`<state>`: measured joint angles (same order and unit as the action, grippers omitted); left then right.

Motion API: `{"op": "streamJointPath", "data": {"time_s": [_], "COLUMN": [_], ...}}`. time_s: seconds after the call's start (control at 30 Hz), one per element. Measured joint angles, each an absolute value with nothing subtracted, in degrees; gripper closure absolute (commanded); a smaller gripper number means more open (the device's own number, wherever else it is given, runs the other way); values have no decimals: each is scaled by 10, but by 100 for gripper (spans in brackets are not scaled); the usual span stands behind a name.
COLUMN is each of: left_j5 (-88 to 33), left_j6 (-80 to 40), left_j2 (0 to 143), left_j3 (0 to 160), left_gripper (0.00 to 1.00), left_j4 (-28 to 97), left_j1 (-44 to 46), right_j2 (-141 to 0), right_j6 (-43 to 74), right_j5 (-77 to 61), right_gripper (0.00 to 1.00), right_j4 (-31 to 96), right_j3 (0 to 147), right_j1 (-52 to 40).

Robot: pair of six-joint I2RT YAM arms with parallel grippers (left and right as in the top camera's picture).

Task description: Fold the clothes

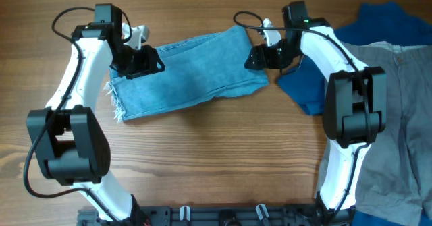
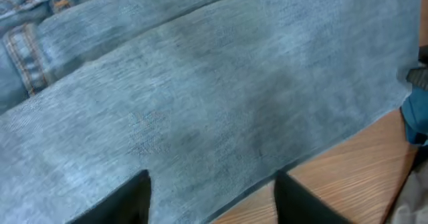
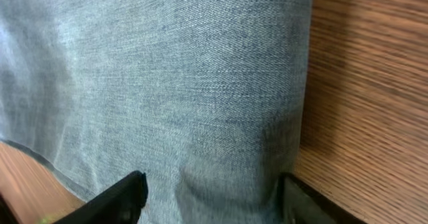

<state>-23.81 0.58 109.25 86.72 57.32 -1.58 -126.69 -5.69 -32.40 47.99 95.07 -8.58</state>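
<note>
The light-blue jeans (image 1: 189, 74) lie folded into a rough rectangle on the wooden table, frayed hems at the left end. My left gripper (image 1: 138, 63) hovers over the jeans' upper-left corner; in the left wrist view its fingers (image 2: 210, 200) are spread open over the denim (image 2: 200, 83) at its edge. My right gripper (image 1: 260, 56) is at the jeans' right end; in the right wrist view its fingers (image 3: 210, 197) are open, straddling the folded denim edge (image 3: 167, 83).
A dark royal-blue shirt (image 1: 378, 30) lies at the upper right, partly under grey-khaki trousers (image 1: 398, 131) that cover the right side of the table. Bare wood (image 1: 216, 158) lies in front of the jeans.
</note>
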Motion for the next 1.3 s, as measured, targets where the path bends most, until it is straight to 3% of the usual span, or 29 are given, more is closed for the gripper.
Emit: {"op": "streamJointPath", "data": {"time_s": [0.07,0.1,0.13,0.17,0.2,0.37,0.6,0.83,0.9,0.93,1.0,1.3], "left_j5": [-240,-241,-241,-241,-241,-242,-243,-243,-243,-242,-221,-162], "left_j6": [6,6,6,6,6,6,6,6,6,6,6,5], "left_j2": [1093,1093,1093,1093,1093,1093,1093,1093,1093,1093,1093,1168], "left_j3": [867,867,867,867,867,867,867,867,867,867,867,866], "left_gripper": [38,38,38,38,38,38,37,34,49,66,73,80], "left_j4": [588,601,607,611,613,613,617,617,615,613,611,604], "left_j1": [-32,-41,-46,-49,-50,-49,-53,-57,-57,-57,-57,-69], "right_j2": [-1267,-1267,-1267,-1267,-1267,-1267,-1201,-1170,-1170,-1170,-1170,-1170], "right_j6": [-57,-57,-57,-57,-55,-22,20,9,-13,-35,-60,-148], "right_j5": [-326,-326,-326,-326,-326,-336,-342,-342,-342,-342,-334,-329], "right_gripper": [37,47,61,88,96,96,96,96,96,96,96,96], "right_j4": [463,454,445,431,418,402,413,402,390,377,374,449], "right_j3": [947,940,931,920,910,901,994,1003,1003,1003,1003,1003], "right_j1": [-86,-85,-86,-85,-85,-74,34,-69,-136,-177,-237,-324]}}
